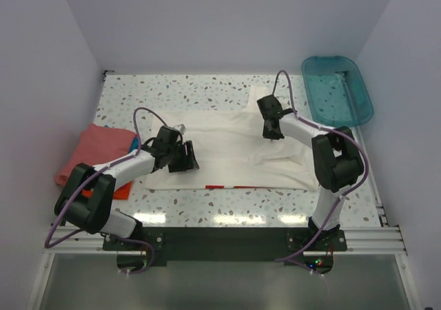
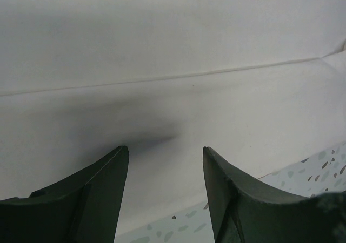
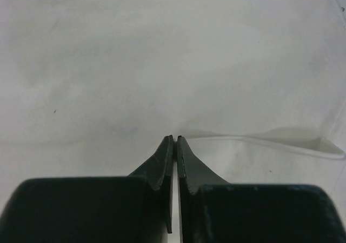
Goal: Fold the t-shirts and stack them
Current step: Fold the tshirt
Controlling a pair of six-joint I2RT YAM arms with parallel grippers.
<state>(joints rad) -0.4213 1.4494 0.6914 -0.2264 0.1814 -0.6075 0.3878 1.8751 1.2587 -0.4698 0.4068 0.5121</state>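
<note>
The large white t-shirt lies spread flat across the middle of the table, with a sliver of red print at its near edge. My left gripper hovers open over the shirt's near left part. In the left wrist view its fingers stand wide apart above white cloth, holding nothing. My right gripper is at the shirt's far right part. Its jaws are shut, pinching a raised fold of the white cloth. Folded salmon-pink, orange-red and blue t-shirts are stacked at the left.
A teal translucent tub stands at the far right corner. White walls close the table in on the left, back and right. Speckled tabletop shows beyond the shirt, and a strip of it shows under the left fingers.
</note>
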